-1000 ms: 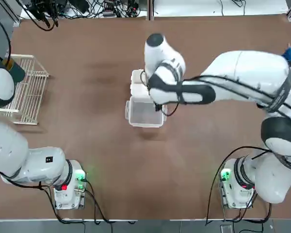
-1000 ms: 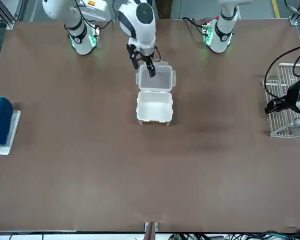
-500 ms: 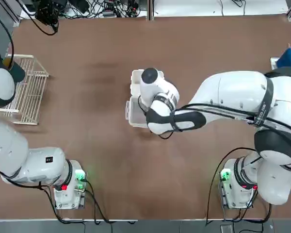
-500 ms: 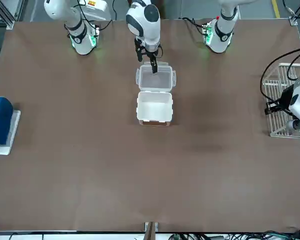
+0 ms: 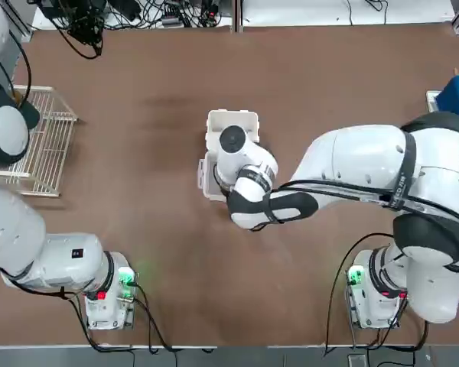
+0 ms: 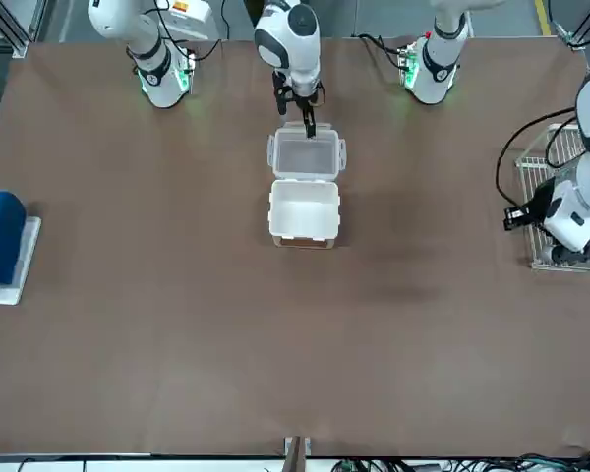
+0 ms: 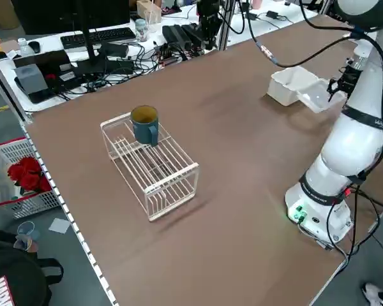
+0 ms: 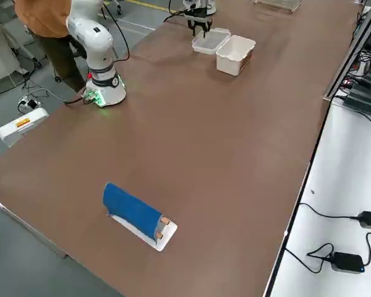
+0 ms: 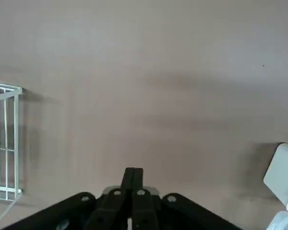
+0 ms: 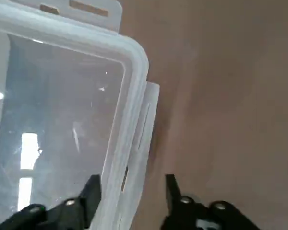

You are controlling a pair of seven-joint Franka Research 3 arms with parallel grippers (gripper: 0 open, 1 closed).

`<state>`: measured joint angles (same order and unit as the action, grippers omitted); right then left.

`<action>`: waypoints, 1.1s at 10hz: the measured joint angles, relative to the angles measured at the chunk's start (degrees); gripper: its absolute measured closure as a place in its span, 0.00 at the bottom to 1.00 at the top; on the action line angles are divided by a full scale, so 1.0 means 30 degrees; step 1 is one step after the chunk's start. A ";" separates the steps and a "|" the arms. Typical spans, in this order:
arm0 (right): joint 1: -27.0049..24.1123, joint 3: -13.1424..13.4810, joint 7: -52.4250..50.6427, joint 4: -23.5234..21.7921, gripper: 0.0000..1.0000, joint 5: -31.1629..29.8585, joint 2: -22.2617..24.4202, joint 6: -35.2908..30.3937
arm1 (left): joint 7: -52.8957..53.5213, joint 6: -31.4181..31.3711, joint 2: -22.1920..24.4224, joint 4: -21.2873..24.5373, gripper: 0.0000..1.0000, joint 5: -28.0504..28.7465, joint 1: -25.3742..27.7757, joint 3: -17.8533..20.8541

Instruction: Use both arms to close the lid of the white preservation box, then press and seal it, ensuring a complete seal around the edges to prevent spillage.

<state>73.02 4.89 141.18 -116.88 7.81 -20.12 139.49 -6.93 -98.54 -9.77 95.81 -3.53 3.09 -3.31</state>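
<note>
The white preservation box [image 5: 231, 127] stands open at mid-table, and its lid [image 6: 306, 157] lies flat on the robot's side of it, still hinged. My right gripper [image 6: 305, 122] hangs at the lid's near edge. In the right wrist view its fingers [image 10: 91, 190] stand apart, and the lid's [image 10: 62, 134] rim and latch tab [image 10: 146, 125] lie between them. My left gripper [image 9: 133, 171] is shut on nothing. It hovers over bare table beside the wire rack [image 6: 562, 202], far from the box [image 9: 284, 172].
The white wire rack [image 5: 42, 141] holds a blue mug [image 7: 145, 122] at the table's left edge. A blue object on a white base [image 6: 2, 236] lies at the right edge. A person in orange [image 8: 43, 15] stands behind the right arm's base.
My right gripper has drawn back from over the lid to its near edge, and its fingers have narrowed. The left gripper has shut and drifted slightly away from the rack.
</note>
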 joint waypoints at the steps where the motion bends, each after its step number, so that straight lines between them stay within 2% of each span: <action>1: -0.0006 0.0100 0.0012 0.0008 0.63 0.0000 -0.0003 0.0119 | 0.0000 -0.0056 -0.0074 0.0004 0.99 -0.0021 -0.0015 -0.0001; 3: -0.0032 0.0303 0.0161 0.0029 0.87 0.0024 -0.0002 0.0073 | 0.0000 -0.0095 -0.0096 0.0004 0.99 -0.0021 -0.0040 -0.0006; 8: -0.0046 0.0324 0.0497 0.0110 0.87 0.0088 0.0023 -0.0053 | -0.0381 -0.0386 -0.0096 0.0000 0.99 -0.0031 0.0024 0.0005; 11: -0.0105 0.0384 0.0614 0.0983 0.87 0.0124 0.0180 -0.1616 | -0.0388 -0.0441 -0.0095 -0.0025 0.99 -0.0033 0.0033 0.0010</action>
<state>72.70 6.04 143.03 -113.93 8.18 -19.58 134.64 -8.10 -99.87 -10.06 95.73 -3.63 3.19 -3.28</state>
